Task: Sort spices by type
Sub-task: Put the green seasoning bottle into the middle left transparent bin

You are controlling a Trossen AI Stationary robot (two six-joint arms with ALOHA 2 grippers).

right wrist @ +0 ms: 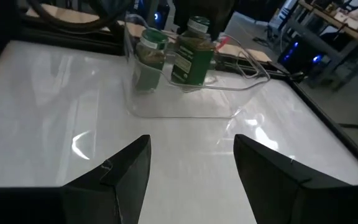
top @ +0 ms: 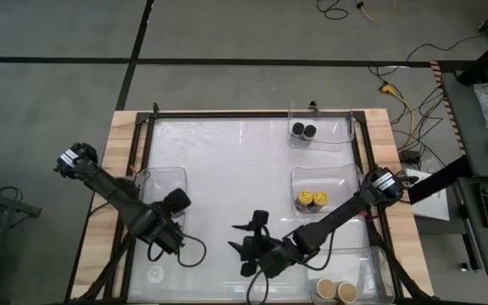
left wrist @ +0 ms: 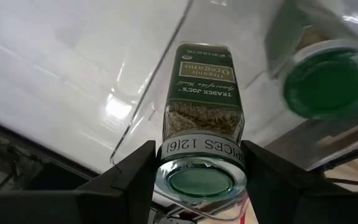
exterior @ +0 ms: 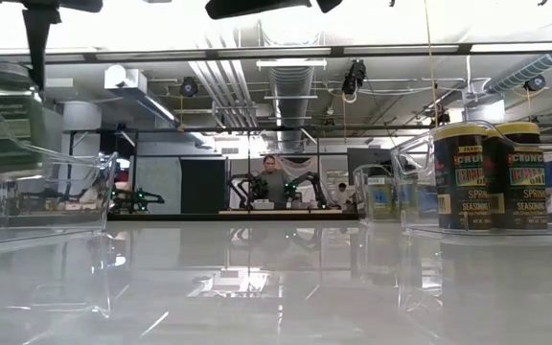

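Note:
My left gripper point(top: 174, 203) point(left wrist: 201, 168) hangs over the clear bin at the table's left point(top: 163, 180) and is shut on a green-labelled oregano jar point(left wrist: 201, 99) point(right wrist: 193, 56). A second jar with a green lid point(left wrist: 327, 78) point(right wrist: 149, 53) stands on its base inside that bin. My right gripper point(top: 246, 241) point(right wrist: 191, 174) is open and empty, low over the near middle of the table, facing the left bin. My left gripper pinches the oregano jar between its two fingers point(left wrist: 135, 171) at the lid end point(left wrist: 201, 152), coming from above and pointing down. The jar hangs roughly upright below the fingers, slightly tilted, at the bin's wall. Whether its base touches the bin floor I cannot tell.
Three more clear bins stand on the right side: two black-lidded jars in the far bin point(top: 303, 130), two yellow-lidded jars point(top: 311, 199) point(exterior: 487, 172) in the middle one, two tan-lidded jars point(top: 335, 291) in the near one. The glossy white table point(top: 227, 178) is bare between the bins.

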